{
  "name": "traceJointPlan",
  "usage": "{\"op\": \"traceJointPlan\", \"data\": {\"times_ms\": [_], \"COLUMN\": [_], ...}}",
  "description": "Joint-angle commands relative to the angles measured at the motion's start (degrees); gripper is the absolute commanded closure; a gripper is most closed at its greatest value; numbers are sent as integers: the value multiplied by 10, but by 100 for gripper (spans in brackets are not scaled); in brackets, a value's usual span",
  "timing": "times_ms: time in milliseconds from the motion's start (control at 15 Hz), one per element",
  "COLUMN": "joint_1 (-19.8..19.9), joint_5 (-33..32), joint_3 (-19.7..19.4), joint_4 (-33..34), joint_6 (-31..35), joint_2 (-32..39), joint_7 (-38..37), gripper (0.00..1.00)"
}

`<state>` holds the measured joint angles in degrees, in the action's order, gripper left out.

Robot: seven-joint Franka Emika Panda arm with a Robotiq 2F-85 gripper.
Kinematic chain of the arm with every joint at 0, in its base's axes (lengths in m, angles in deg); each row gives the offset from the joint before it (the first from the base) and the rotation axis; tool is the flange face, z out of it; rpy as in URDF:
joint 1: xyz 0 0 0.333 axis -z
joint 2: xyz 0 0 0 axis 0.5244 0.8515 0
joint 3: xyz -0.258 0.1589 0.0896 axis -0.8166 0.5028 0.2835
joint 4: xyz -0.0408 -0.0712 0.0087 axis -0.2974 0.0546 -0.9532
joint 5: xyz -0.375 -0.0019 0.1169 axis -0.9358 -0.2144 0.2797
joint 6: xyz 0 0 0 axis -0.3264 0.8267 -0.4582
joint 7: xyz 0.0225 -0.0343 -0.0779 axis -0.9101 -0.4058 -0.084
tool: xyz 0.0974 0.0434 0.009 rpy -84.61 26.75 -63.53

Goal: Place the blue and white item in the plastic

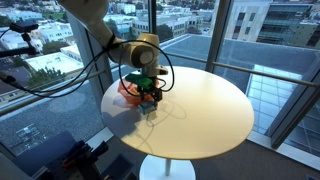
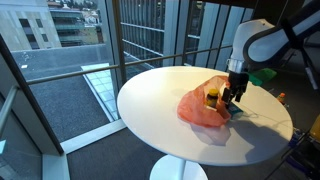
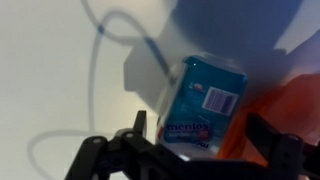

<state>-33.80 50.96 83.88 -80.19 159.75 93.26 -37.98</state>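
My claw (image 3: 201, 128): open, two black fingers (image 3: 140, 128) spread wide, pointing down at the tabletop; in both exterior views it hangs low at the edge of the orange plastic (image 1: 150, 97) (image 2: 233, 98).
Blue and white item (image 3: 205, 103): a small teal-blue box with a white barcode label and white lettering. In the wrist view it lies between my fingers, with a gap showing on each side, so I am not gripping it.
Where the box sits: just beside the plastic and not inside it. Whether it rests flat on the tabletop or tilts, I cannot tell from the blurred wrist view.
Plastic (image 2: 203, 110): an orange-red translucent container with a crinkled rim, slumped on the tabletop. It sits next to my claw in an exterior view (image 1: 129, 90), and its edge shows at the right of the wrist view (image 3: 275, 105).
Yellow piece (image 2: 212, 97): small, seen against the orange plastic, close to my claw.
Tabletop (image 1: 210, 110): round, white, on a single pedestal, bare away from these things (image 2: 150, 100).
My arm (image 1: 95, 20): white, reaching down from above.
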Motion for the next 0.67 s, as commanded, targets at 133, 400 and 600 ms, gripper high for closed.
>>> {"op": "traceJointPlan", "data": {"times_ms": [133,400,600], "joint_1": [3,2,3], "joint_5": [1,-1,-2], "joint_3": [-3,-6,-9], "joint_4": [3,4,3], "joint_6": [8,7,5], "joint_2": [7,14,16], "joint_7": [-5,-6,-7], "gripper": [0,0,0]}}
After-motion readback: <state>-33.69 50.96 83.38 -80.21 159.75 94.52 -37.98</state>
